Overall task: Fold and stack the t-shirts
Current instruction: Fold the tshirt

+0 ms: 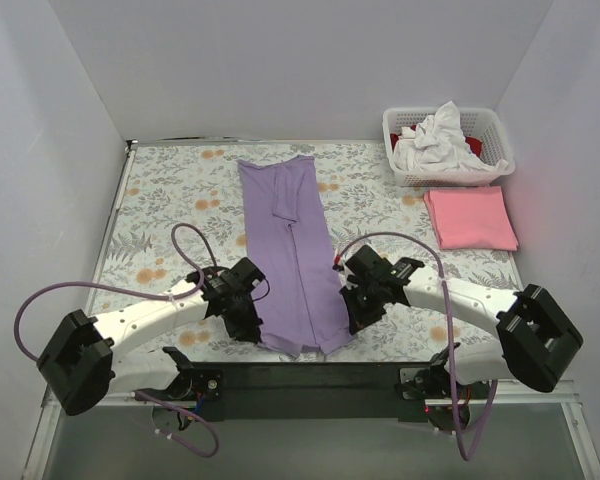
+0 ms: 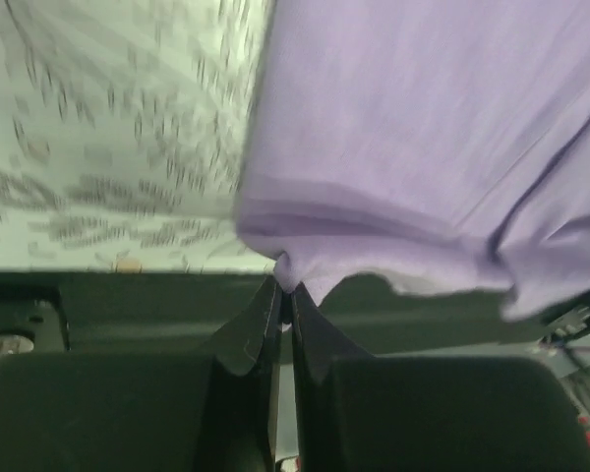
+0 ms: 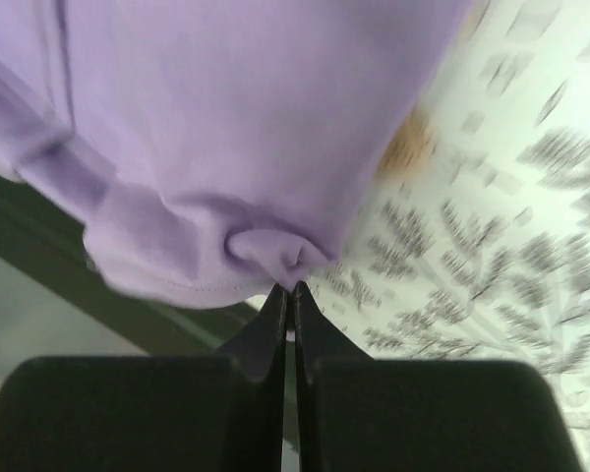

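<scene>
The lavender t-shirt (image 1: 290, 250) is lying as a long narrow strip down the middle of the bench (image 1: 113, 200). Its sides are folded inward, and it is running from the far part of the floral cloth (image 1: 170, 200) to the near edge, where its hem is reaching the dark front rail (image 1: 310, 378). The left jaws are pressing together on the near left corner of that hem, pinching a small bunch of fabric between their tips. The right jaws are clamping the near right corner the same way, with the fabric puckering just above them. The left arm (image 1: 150, 318) and the right arm (image 1: 460, 298) are flanking the strip's near end. At the far right a pink t-shirt (image 1: 470, 218) is lying folded flat on the cloth, just in front of the white basket (image 1: 392, 135). The basket is holding a crumpled white t-shirt (image 1: 435, 140), with a red t-shirt (image 1: 473, 146) showing beneath it.
</scene>
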Controlling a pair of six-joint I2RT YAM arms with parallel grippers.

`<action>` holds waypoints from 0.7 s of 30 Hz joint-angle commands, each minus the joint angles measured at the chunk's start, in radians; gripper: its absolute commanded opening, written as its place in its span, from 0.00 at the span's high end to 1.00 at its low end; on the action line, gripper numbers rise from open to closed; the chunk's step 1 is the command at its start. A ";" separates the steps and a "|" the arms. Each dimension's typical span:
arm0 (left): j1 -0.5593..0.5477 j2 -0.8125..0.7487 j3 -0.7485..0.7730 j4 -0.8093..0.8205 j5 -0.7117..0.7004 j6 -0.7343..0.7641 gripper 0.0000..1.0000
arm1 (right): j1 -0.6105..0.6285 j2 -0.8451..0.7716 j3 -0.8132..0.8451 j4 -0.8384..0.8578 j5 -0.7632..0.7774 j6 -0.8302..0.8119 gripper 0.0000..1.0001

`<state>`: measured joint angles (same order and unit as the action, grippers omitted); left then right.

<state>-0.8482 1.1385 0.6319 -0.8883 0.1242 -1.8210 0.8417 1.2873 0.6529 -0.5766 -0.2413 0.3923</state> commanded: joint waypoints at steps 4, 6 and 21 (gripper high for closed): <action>0.205 0.089 0.139 0.169 -0.178 0.140 1.00 | -0.093 0.133 0.261 0.001 0.146 -0.137 0.99; 0.248 0.121 0.181 0.209 -0.213 0.188 1.00 | -0.139 0.179 0.335 0.007 0.145 -0.161 0.99; 0.429 0.429 0.446 0.403 -0.360 0.405 1.00 | -0.309 0.467 0.675 0.113 0.114 -0.259 0.99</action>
<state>-0.4335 1.5509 1.0115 -0.5449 -0.1764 -1.4834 0.5522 1.7279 1.2625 -0.5022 -0.1158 0.1688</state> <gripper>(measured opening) 0.028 0.026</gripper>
